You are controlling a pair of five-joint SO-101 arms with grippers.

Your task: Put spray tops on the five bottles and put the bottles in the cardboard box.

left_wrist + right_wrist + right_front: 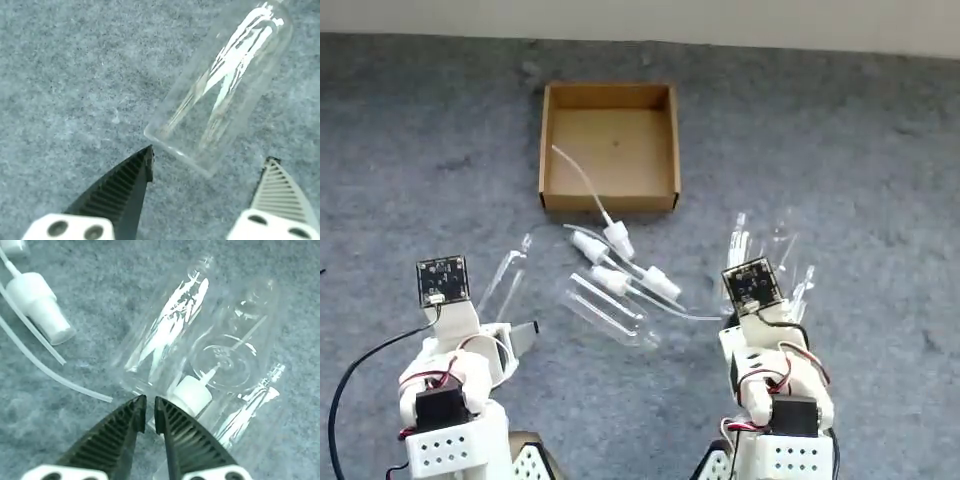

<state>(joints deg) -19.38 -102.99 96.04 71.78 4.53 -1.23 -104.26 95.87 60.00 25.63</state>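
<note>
So far all five bottles lie on the carpet [880,150] outside the box [545,150]. Step in hand, by my reading: the first pickup of a bottle, ahead of any capping.

On the left gripper [210,156] the jaws are part open and hold nothing. The base of a clear bottle [220,85] lies just ahead, between the two tips and touching neither. That bottle lies on its side, on the arms' side of the box and to its left, well apart from it.

On the right gripper [150,400] the jaws are nearly closed, with a thin gap and nothing in them. It hangs over a cluster of three bottles [170,325], on the arms' side of the box and to its right, lying side by side and touching. A white top [192,394] shows just ahead of the tips. I cannot tell whether it sits in a bottle or lies loose among them.

Four loose spray tops [618,240] with long tubes lie just off the box's near wall, and one tube runs over that wall into the box. The fifth bottle [605,310] lies past the tops, farther from the box, between the arms.

Next move, as a judgement:
- The left jaws go forward around the bottle's body, then close gently, since clear plastic may slip or roll.
- The right jaws must open before taking a spray top.
- The tube must be threaded into the neck, which calls for the bottle held steady.
</note>
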